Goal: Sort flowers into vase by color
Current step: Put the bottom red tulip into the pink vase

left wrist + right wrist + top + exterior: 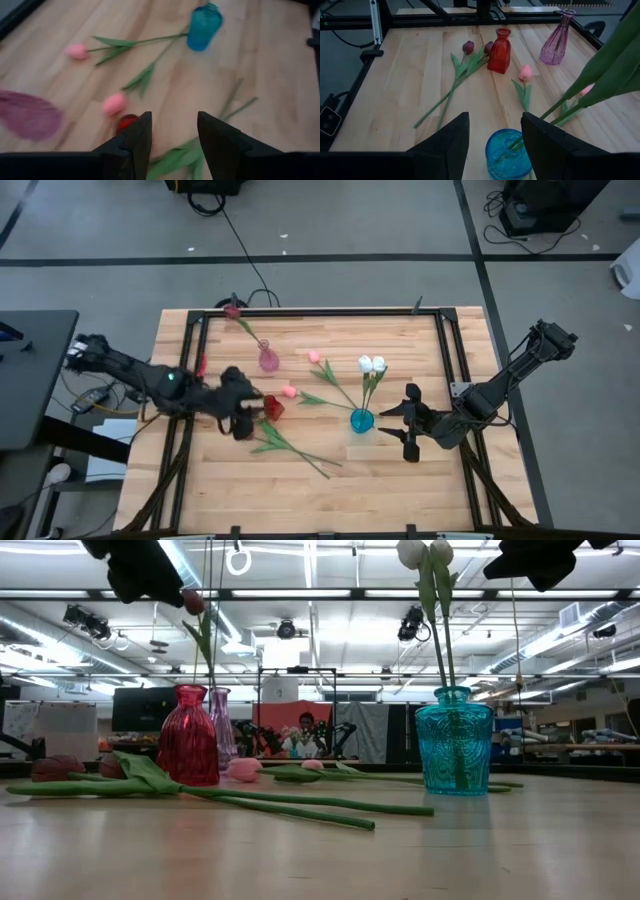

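Observation:
My left gripper (172, 120) (238, 412) is open and hovers just left of the red vase (272, 408) (127, 122), holding nothing. Two maroon tulips (468, 47) lie beside that vase, stems (292, 446) running toward the near edge. Two pink tulips (290, 391) (313, 356) lie flat mid-table. The purple vase (268, 360) holds one maroon tulip (232, 310). The blue vase (361, 420) (507, 152) holds two white tulips (372, 364). My right gripper (495, 122) (408, 423) is open, just right of the blue vase and apart from it.
A black metal frame (300, 312) runs along the table's far edge and down both sides. Bare wood lies along the near edge (400, 490) and at the far right (420, 350). In the low view a person (306, 730) sits in the room beyond the table.

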{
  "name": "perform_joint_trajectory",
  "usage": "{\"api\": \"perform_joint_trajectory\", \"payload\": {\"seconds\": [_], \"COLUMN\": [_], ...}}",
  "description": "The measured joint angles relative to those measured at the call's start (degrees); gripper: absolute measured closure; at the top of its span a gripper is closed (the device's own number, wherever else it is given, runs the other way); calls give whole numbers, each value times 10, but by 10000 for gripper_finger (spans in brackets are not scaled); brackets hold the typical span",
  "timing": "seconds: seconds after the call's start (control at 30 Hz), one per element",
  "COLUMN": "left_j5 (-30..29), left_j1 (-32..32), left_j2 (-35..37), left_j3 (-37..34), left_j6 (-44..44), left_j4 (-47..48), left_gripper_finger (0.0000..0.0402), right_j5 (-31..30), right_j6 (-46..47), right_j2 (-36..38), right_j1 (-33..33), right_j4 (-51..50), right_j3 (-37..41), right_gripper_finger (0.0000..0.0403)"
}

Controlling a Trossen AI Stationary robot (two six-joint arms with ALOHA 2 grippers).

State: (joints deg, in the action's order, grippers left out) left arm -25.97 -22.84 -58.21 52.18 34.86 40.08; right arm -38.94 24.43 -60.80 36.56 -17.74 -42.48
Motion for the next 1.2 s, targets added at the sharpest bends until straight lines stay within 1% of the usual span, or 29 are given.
{"api": "perform_joint_trajectory", "payload": {"seconds": [0.27,0.4,0.5,0.67,0.77,0.83,0.9,1.03,1.1,1.2], "left_j5": [-19,-20,-20,-26,-18,-16,-16,-27,-36,-39], "left_j1": [-90,-121,-136,-137,-127,-122,-119,-113,-112,-113], "left_j2": [-80,-126,-163,-239,-295,-330,-363,-424,-446,-474], "left_j3": [0,0,0,26,59,92,129,195,205,201], "left_j6": [59,68,68,76,68,47,26,12,7,-15], "left_j4": [-86,-151,-200,-210,-206,-186,-140,-10,25,30], "left_gripper_finger": [240,240,240,240,240,240,240,240,240,240], "right_j5": [0,0,7,37,51,63,79,96,104,116], "right_j6": [-3,-6,-6,-15,-22,-33,-49,-75,-81,-83], "right_j2": [0,0,0,0,-8,-20,-35,-62,-71,-77], "right_j1": [0,-1,-8,-30,-41,-49,-55,-62,-63,-63], "right_j4": [0,0,0,0,2,6,15,40,53,62], "right_j3": [0,0,0,0,0,0,0,0,0,0], "right_gripper_finger": [213,213,213,213,213,213,213,213,213,213]}}
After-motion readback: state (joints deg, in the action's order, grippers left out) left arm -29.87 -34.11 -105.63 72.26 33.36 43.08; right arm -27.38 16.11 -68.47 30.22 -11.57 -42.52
